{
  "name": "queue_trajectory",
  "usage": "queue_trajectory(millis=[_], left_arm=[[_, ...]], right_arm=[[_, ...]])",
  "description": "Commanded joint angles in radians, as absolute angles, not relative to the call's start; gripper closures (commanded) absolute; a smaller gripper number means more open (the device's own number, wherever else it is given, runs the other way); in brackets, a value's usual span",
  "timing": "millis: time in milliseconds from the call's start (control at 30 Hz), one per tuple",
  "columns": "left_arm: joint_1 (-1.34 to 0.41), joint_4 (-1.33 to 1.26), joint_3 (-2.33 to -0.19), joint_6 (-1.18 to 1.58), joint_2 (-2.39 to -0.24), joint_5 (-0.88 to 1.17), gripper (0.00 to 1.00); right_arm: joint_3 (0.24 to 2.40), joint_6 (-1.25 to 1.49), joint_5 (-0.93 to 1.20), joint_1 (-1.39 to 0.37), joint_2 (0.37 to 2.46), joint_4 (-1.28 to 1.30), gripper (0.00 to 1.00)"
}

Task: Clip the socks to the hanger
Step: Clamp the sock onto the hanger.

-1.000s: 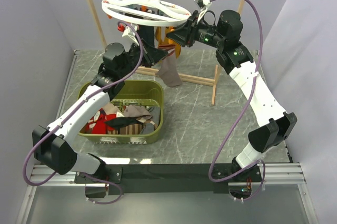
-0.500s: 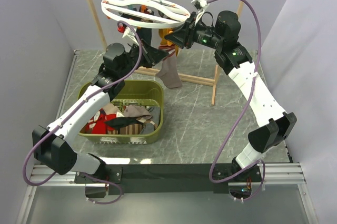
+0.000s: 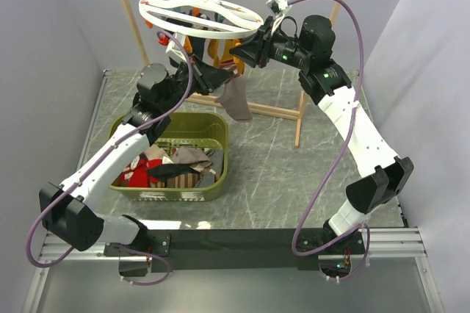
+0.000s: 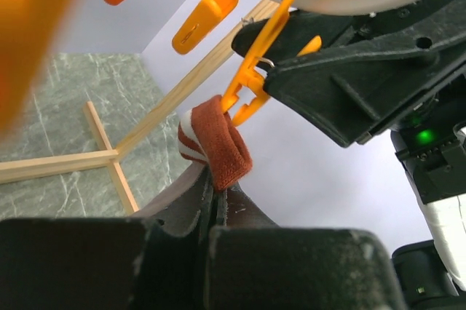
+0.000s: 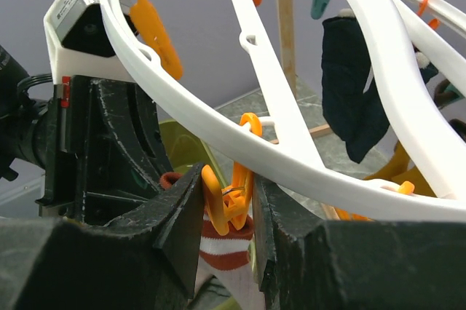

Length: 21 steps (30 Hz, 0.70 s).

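Note:
The white ring hanger (image 3: 202, 13) hangs by its hook from the wooden rack. My left gripper (image 3: 220, 78) is shut on a taupe sock (image 3: 236, 101). It holds the sock's red and white striped cuff (image 4: 215, 146) up against the mouth of an orange clip (image 4: 251, 95). My right gripper (image 3: 242, 52) is shut on that clip (image 5: 229, 193) and squeezes its handles just under the ring (image 5: 306, 164). The cuff (image 5: 226, 248) sits right below the clip's tips. The second taupe sock is not clearly in view.
An olive green basket (image 3: 214, 181) with several mixed socks stands on the grey marbled table below the left arm. The wooden rack's post (image 3: 305, 100) and floor bar stand behind. Mustard socks (image 3: 213, 48) and a dark navy sock (image 5: 349, 92) hang from the hanger.
My left arm has shifted left and lifted the sock's cuff closer to the clip. My right gripper has moved slightly left with the clip, and the hanger has swung a little left.

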<state>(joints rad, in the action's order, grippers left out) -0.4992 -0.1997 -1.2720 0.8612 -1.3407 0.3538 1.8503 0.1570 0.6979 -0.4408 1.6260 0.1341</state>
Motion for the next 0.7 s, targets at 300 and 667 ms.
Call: queue_trajectory(millis=[300,667], left_arm=[[-0.505,-0.281,-1.256,0.868,-1.299,0.391,0.99],[-0.494,-0.353,-1.238,0.885,-1.282,0.419,0.99]], right_arm=[[1.847,0.172,0.804,-0.449,1.605,0.022,1.0],[1.856,0.192,0.874,-0.449,1.611,0.02,1.0]])
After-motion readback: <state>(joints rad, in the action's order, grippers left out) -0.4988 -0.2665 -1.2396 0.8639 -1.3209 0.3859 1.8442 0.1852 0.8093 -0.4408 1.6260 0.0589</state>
